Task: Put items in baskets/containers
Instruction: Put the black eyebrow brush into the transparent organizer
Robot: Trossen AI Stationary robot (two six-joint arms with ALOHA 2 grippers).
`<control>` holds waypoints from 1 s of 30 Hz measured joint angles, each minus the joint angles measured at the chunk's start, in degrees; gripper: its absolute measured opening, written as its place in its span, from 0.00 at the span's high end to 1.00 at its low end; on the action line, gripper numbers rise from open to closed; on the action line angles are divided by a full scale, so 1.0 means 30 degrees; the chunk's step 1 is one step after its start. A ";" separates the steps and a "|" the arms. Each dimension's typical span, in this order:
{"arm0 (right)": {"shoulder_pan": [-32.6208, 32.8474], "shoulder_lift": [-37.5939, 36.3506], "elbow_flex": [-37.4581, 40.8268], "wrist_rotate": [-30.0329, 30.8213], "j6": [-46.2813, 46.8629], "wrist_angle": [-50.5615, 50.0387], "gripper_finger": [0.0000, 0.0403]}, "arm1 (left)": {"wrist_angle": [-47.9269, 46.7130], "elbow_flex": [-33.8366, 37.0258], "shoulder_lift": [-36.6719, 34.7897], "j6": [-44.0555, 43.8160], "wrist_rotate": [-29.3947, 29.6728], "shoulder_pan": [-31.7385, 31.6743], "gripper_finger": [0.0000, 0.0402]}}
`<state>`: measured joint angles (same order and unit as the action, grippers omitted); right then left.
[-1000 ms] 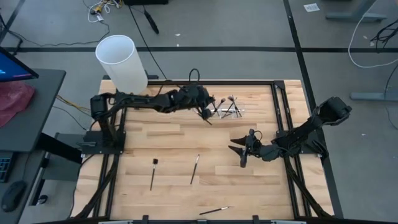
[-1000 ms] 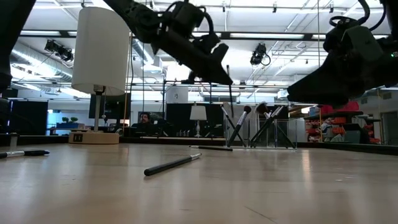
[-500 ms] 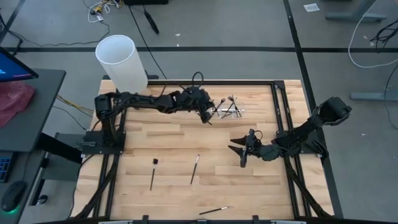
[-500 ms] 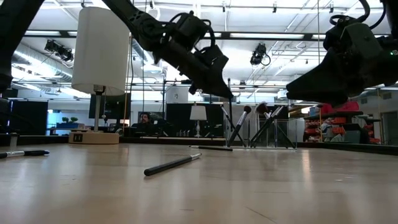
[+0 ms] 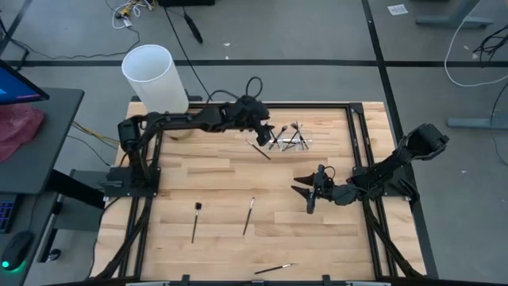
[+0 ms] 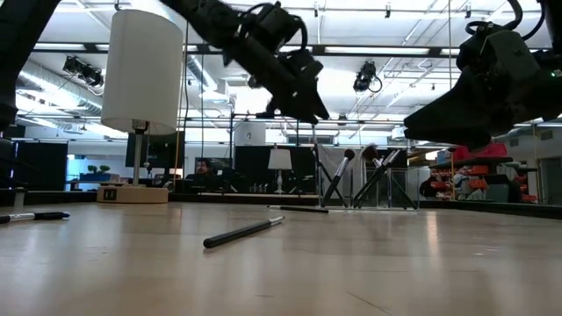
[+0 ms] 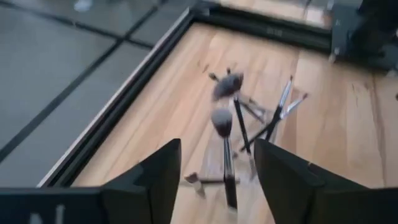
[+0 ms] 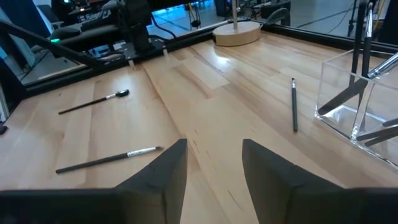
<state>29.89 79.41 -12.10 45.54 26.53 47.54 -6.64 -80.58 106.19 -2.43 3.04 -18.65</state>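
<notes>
The clear plastic holder (image 5: 290, 142) (image 8: 360, 102) stands on the table near its far edge. Several makeup brushes (image 7: 225, 149) lean in it, bristle heads up. My left gripper (image 5: 263, 130) (image 7: 217, 180) hovers just left of and above the holder, open, with nothing between its fingers. One dark brush (image 5: 260, 150) (image 8: 293, 104) lies flat on the table beside the holder, under that gripper. My right gripper (image 5: 309, 197) (image 8: 211, 168) waits open, low over the table's right middle. More brushes (image 5: 195, 221) (image 5: 248, 214) (image 5: 274, 269) lie flat toward the near edge.
A tall white cylinder (image 5: 155, 78) (image 6: 140, 70) on a round wooden base stands at the far left corner. A dark metal frame (image 5: 353, 135) runs round the table top. Bare wood lies between the holder and the loose brushes nearer the front.
My left gripper has shifted only a little, staying at about the same height. The brush on the table beside the holder and the other loose brushes have stayed where they were.
</notes>
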 joint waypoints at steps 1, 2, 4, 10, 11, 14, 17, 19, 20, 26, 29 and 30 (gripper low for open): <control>0.0000 0.0002 0.0000 -0.0001 0.0007 0.0033 0.61 | -0.1212 -0.0719 0.0000 0.0032 -0.0003 0.0005 0.47; 0.0000 -0.0004 0.0000 -0.0001 0.0014 0.0008 0.61 | -0.2149 -0.1361 0.0007 0.0049 -0.0020 0.0024 0.47; 0.0000 0.0002 0.0000 0.0000 0.0012 -0.0012 0.61 | -0.2922 -0.2236 -0.0002 0.0434 -0.0020 0.0141 0.46; 0.0000 0.0003 0.0000 -0.0015 0.0229 -0.0083 0.61 | -0.5349 -0.4026 -0.0189 0.1047 -0.0022 0.0566 0.46; 0.0000 -0.0001 0.0000 -0.0018 0.0313 -0.0104 0.61 | -0.6197 -0.4343 -0.0343 0.1058 -0.0027 0.0644 0.46; 0.0000 0.0003 0.0000 -0.0033 0.0537 -0.0488 0.61 | -0.8809 -0.4775 -0.0693 0.1436 0.0589 0.1228 0.47; 0.0000 0.0003 0.0000 -0.0170 0.0905 -0.0996 0.61 | -1.1060 -0.4023 -0.1036 0.1114 0.2429 0.2428 0.49; 0.0000 0.0003 0.0000 -0.0203 0.1164 -0.1307 0.61 | -1.1787 -0.2975 -0.1312 0.0626 0.3586 0.3397 0.51; 0.0000 0.0003 0.0000 -0.0273 0.1381 -0.1486 0.61 | -1.2001 -0.2257 -0.1456 0.0311 0.3984 0.3927 0.51; 0.0000 0.0010 0.0000 -0.0678 0.1507 -0.1639 0.61 | -0.9659 0.3052 -0.2387 -0.3389 0.5060 0.7161 0.55; 0.0000 0.0015 0.0005 -0.0680 0.1507 -0.1707 0.61 | -0.8291 0.5567 -0.3095 -0.6576 0.5981 0.9246 0.55; 0.0000 0.0010 0.0007 -0.0678 0.1500 -0.1695 0.61 | -0.8047 0.6255 -0.3380 -0.7782 0.6412 1.0056 0.55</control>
<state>29.89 79.44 -12.08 43.51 31.03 42.45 -30.78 -61.81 96.05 -25.78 22.28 11.51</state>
